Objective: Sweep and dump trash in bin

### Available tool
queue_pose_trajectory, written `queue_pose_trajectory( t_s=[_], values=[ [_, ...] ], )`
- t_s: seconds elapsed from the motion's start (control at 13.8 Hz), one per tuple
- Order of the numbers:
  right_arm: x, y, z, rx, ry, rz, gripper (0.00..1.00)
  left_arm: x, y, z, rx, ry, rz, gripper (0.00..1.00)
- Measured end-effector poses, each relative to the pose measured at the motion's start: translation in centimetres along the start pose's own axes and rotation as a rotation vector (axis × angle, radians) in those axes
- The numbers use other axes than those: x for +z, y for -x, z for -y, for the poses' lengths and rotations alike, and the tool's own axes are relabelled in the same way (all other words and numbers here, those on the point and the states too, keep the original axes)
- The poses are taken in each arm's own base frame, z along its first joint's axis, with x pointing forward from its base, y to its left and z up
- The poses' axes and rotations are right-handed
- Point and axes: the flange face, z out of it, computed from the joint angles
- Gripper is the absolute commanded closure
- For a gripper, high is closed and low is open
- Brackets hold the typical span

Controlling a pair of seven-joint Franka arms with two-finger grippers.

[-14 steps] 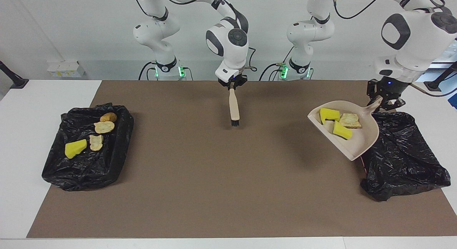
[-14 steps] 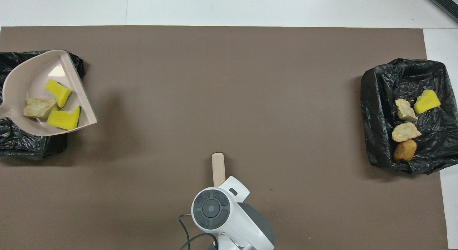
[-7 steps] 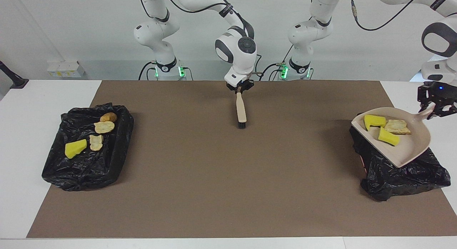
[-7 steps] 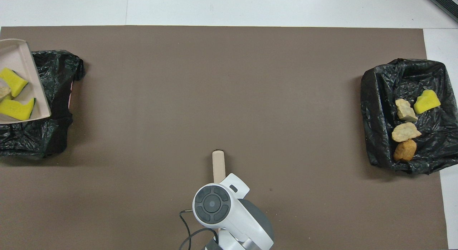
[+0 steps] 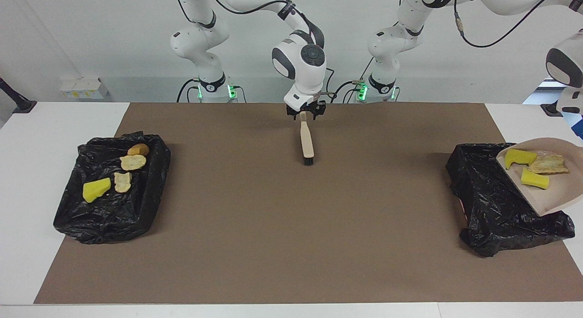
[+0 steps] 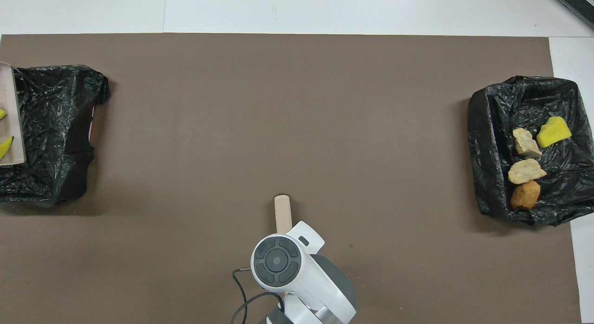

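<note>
Dustpan [image 5: 553,197] has swung out over the bin [image 5: 492,204] with three trash scraps [image 5: 533,178] aboard. The left gripper is off-frame, presumably clamping its handle, so tipping is next. Right gripper [image 5: 306,112] sits at the brush [image 5: 307,145], grip unclear.

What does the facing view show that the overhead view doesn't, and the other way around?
Facing only: the right pincer at the end of the brush, its bristles, and a tan lump in the dustpan. Overhead only: a dark ribbed object at the table's corner farthest from the robots. Both: the brush, two black-lined bins, four scraps in the one at the right arm's end, and the dustpan with yellow chunks over the other.
</note>
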Motion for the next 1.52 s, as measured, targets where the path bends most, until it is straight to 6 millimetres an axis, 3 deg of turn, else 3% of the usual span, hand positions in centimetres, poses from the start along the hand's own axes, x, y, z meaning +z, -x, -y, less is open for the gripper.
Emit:
queue_pose_trajectory(
  t_s=[0.44,0.65,0.87,1.16,1.38,1.52],
  values=[
    [-12.1,-3.1,-9.2,-0.124,0.046,-0.029,0.0,-3.1,-1.7,1.4,0.139,0.005,0.21,1.0],
    [-15.6,-5.1,-15.0,-0.177,0.023,-0.061,0.0,-5.8,-2.9,1.6,0.149,0.046,0.277,1.0],
    [-17.6,-6.7,-21.4,-0.211,0.03,-0.097,0.0,-8.6,-4.1,1.4,0.126,0.066,0.26,1.0],
    [-19.1,-7.8,-28.8,-0.19,0.019,-0.122,0.0,-12.3,-9.7,1.0,-0.057,0.091,-0.003,1.0],
    [-21.0,-8.0,-33.3,-0.128,0.005,-0.161,0.0,-13.2,-14.5,0.9,-0.22,0.146,-0.156,1.0],
    [-22.3,-7.8,-35.7,-0.087,-0.002,-0.188,0.0,-13.6,-18.9,0.5,-0.347,0.204,-0.236,1.0]
  ],
)
